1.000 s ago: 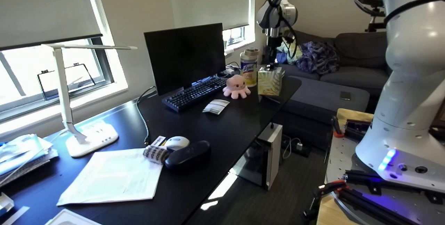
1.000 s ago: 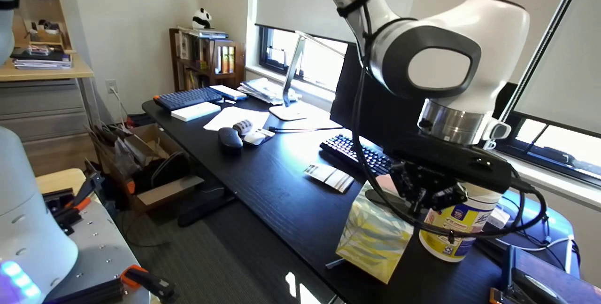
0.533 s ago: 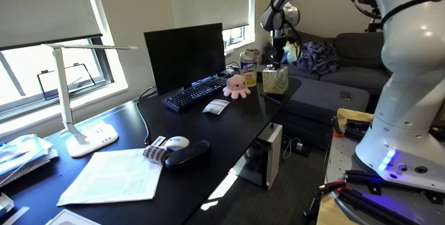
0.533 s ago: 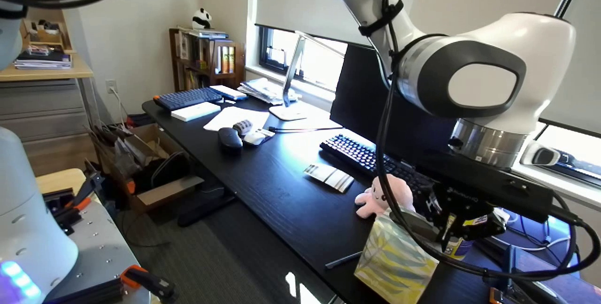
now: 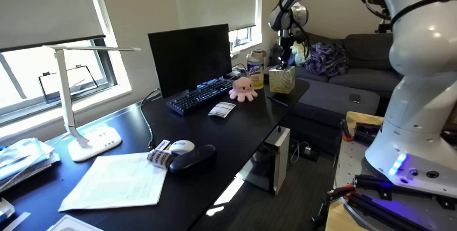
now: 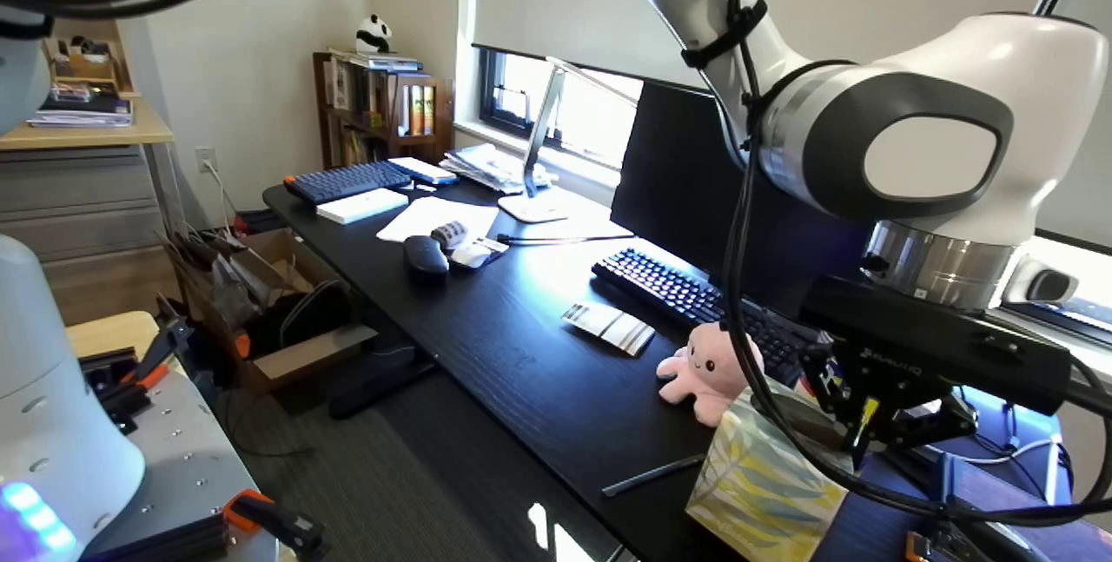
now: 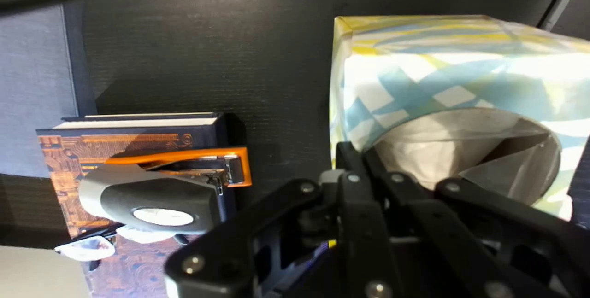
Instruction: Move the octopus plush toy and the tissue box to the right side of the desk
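Observation:
The tissue box [image 5: 282, 81], pale with yellow and blue-grey leaves, hangs tilted from my gripper [image 5: 284, 66] near the far end of the black desk [image 5: 228, 131]. It also shows in an exterior view [image 6: 769, 479] and the wrist view [image 7: 433, 77]. In the wrist view my gripper [image 7: 358, 153] is shut on the box's top edge, one finger outside and one in the oval opening. The box looks slightly above the desk; its underside is hidden. The pink octopus plush toy [image 5: 242, 89] sits upright beside the keyboard. It also shows in an exterior view [image 6: 712, 366], partly behind the box.
A Lysol canister [image 5: 255, 72] stands behind the toy. A grey stick [image 6: 651, 477] lies near the desk edge. A patterned book [image 7: 133, 261] with a black-grey tool [image 7: 161, 206] on it lies beside the box. A keyboard [image 5: 200, 96] and monitor [image 5: 189, 59] stand along the wall.
My gripper has carried the tissue box toward the desk's far end, away from the toy and the stick. The toy shows more in an exterior view and has not moved.

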Robot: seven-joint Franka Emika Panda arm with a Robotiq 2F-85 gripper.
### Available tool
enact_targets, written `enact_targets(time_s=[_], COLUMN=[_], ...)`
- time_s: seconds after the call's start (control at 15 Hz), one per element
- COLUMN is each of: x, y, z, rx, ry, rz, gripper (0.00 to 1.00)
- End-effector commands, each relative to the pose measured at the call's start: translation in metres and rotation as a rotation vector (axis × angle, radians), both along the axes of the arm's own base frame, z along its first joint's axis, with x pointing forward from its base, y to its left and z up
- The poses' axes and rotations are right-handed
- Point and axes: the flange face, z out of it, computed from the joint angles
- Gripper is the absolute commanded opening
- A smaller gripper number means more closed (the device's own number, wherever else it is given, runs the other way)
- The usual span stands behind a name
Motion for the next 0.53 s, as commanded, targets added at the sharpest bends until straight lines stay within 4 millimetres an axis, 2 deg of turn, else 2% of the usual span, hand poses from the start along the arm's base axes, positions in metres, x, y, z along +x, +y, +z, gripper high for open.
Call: enact_targets(time_s=[0.0, 0.27, 0.47], x=[0.013, 0.015, 0.008], y=[-0.003, -0.001, -0.005], z=[-0.013, -0.031, -0.035], rx=[-0.031, -0.032, -0.038], ry=[-0.011, -0.027, -0.029], rz=[0.023, 0.020, 0.006], gripper=[0.04, 0.04, 0.04])
